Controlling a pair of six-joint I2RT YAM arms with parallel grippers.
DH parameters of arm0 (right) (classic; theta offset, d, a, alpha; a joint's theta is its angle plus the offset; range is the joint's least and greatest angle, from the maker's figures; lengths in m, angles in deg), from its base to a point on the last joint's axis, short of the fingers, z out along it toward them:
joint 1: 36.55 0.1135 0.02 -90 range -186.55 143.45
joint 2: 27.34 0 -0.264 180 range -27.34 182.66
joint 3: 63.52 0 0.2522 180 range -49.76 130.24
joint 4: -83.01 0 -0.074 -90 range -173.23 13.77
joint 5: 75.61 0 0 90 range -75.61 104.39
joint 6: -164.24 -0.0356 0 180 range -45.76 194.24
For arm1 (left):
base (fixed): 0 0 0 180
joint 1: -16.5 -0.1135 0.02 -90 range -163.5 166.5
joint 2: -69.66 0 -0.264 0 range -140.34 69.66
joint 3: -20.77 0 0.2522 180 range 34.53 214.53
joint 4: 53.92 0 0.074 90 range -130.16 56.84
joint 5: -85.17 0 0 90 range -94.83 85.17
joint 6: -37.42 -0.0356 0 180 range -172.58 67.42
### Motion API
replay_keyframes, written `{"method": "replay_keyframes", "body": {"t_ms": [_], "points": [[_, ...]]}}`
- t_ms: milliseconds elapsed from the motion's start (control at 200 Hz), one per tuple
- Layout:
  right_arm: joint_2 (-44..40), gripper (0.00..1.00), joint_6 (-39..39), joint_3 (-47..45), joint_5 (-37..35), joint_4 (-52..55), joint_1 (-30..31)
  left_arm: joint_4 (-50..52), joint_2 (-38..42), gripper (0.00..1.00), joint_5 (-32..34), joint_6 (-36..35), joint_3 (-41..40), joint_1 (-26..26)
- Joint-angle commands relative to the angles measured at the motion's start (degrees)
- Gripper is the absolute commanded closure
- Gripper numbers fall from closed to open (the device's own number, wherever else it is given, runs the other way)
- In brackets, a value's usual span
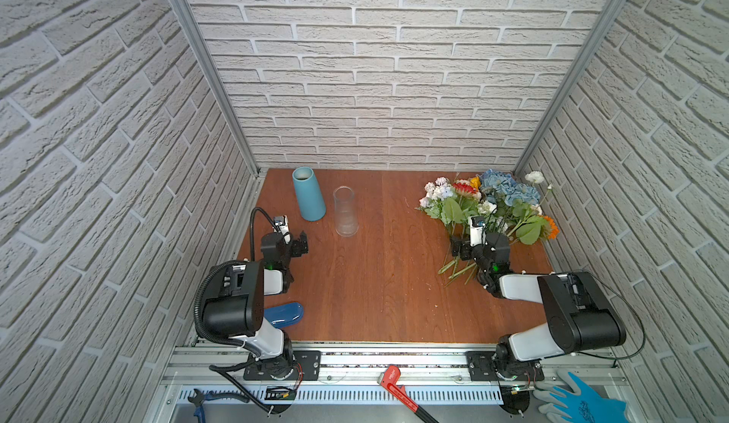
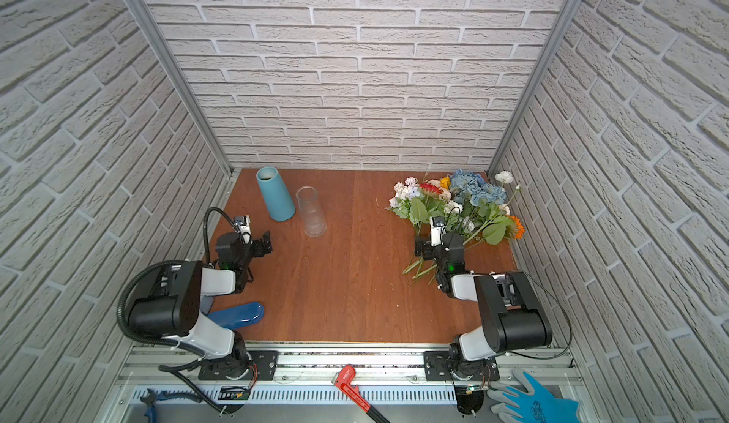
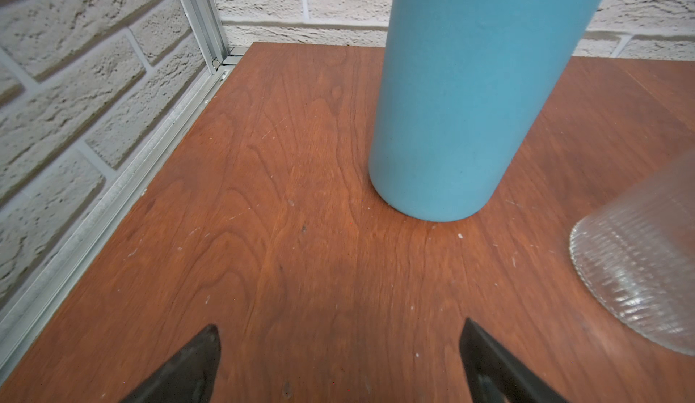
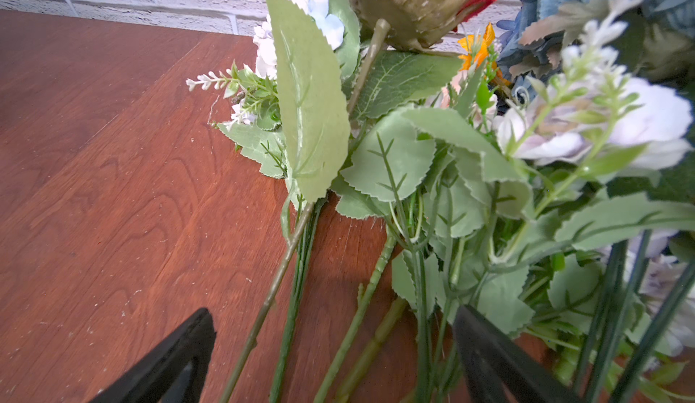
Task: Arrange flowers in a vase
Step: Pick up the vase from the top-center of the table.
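1. The right gripper point(image 4: 334, 318) is released, jaws spread wide astride several green stems lying on the counter point(image 4: 113, 194).
2. The flowers point(image 1: 489, 204) point(image 2: 461, 204) lie heaped at centre right in both top views, heads toward the back wall.
3. The left gripper point(image 3: 338, 328), also released, faces the upright blue vase point(image 3: 470, 100), glass vase point(image 3: 639, 269) just beside it, centre left.

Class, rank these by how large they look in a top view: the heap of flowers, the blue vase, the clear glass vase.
1. flowers: by far the widest spread.
2. blue vase.
3. clear glass vase: nearly as tall as the blue one but narrower, so this is a close call.
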Motion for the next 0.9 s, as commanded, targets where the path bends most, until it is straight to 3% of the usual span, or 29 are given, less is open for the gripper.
{"method": "replay_keyframes", "body": {"t_ms": [0, 655, 750, 895], "points": [[-1.06, 0.00, -0.45, 0.64, -0.45, -1.41, -0.13, -3.16, -0.42, 0.02, 0.47, 0.02, 1.14, 0.19], [-1.29, 0.00, -0.45, 0.61, -0.55, -1.38, -0.15, -3.31, -0.46, 0.02, 0.52, 0.06, 1.05, 0.24], [-2.11, 0.06, 1.57, 0.35, 2.00, -2.43, -0.10, -3.64, 0.91, 0.02, 3.61, 0.15, 0.40, 0.93], [-8.58, 0.10, 0.19, 4.88, -2.06, 11.28, 0.26, 3.02, 9.35, 0.02, 9.20, -0.37, 0.23, 2.95]]}}
